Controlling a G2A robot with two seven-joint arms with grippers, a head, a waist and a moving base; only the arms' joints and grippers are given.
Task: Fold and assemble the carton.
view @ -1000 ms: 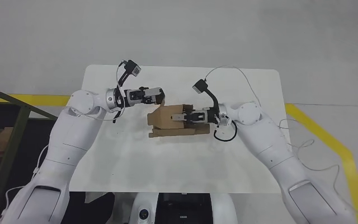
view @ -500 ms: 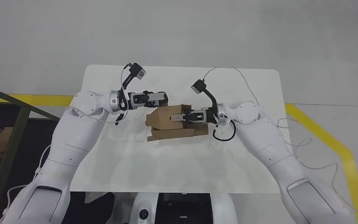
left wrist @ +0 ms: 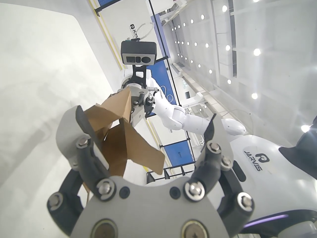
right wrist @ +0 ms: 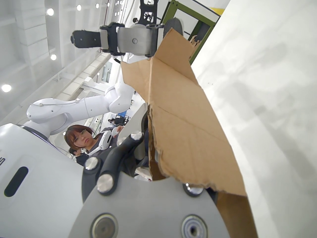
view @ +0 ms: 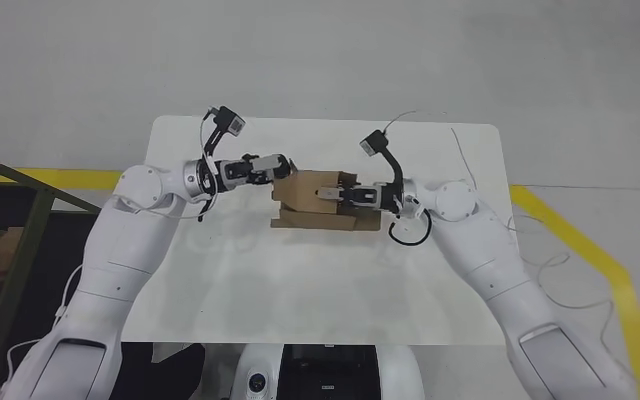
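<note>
Carton (view: 312, 203) sits further right; right gripper (view: 338, 195) clamps its panel. Left gripper (view: 283, 167), spread wide, meets the end flap for folding.

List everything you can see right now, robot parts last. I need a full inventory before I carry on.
carton: one, brown cardboard, partly folded with loose flaps, held up over the middle of the table between the two grippers
table: one, white, under the carton and both arms
floor line: yellow, on the grey floor beyond both ends of the table
frame: one, green, on the floor off the left arm's end of the table
left gripper: one, grey with black fingers, open, at the carton's end, one finger against a flap
right gripper: one, grey and black, shut on a carton panel at the opposite end
</note>
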